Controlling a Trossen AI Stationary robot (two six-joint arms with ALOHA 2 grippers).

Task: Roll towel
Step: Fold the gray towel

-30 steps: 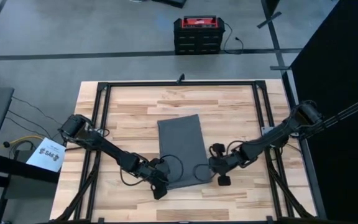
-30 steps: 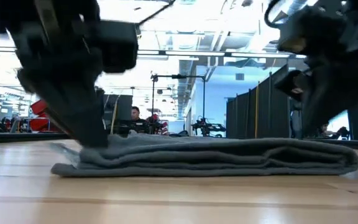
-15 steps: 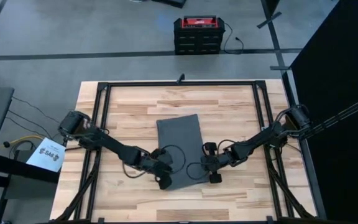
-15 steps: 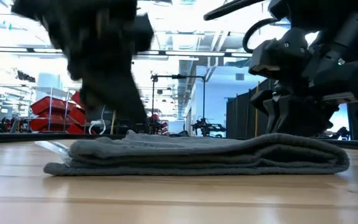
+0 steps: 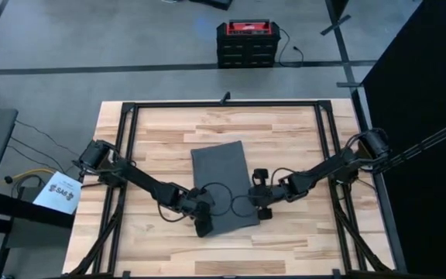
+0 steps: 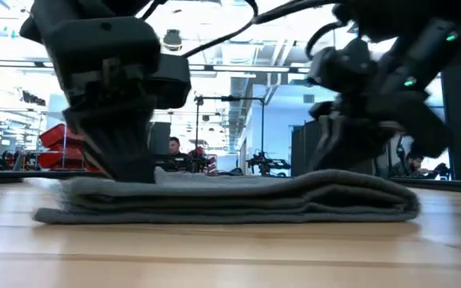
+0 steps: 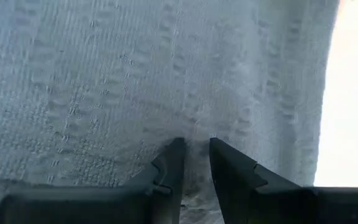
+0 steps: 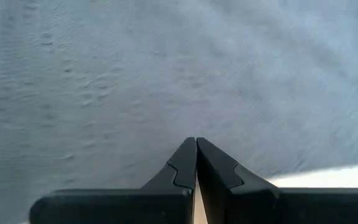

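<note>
Wood-plank surface [image 5: 161, 132] inside a black frame, grey floor around it. The towel [image 5: 223, 174] lies flat mid-surface, slightly skewed, long axis running from the far edge toward me, folded into layers in the low view. Both my arms flank its near end: left tool [image 5: 201, 221] on the near-left corner, right tool [image 5: 258, 206] on the near-right edge. Left tool: fingers [image 7: 169, 168] nearly closed, a thin gap with cloth bunched between, pressed on the towel. Right tool: fingers [image 8: 182, 163] closed together at the towel edge, no cloth visibly between them. My guess: the roll runs from this near short edge away along the long axis, both tools about equally near.
</note>
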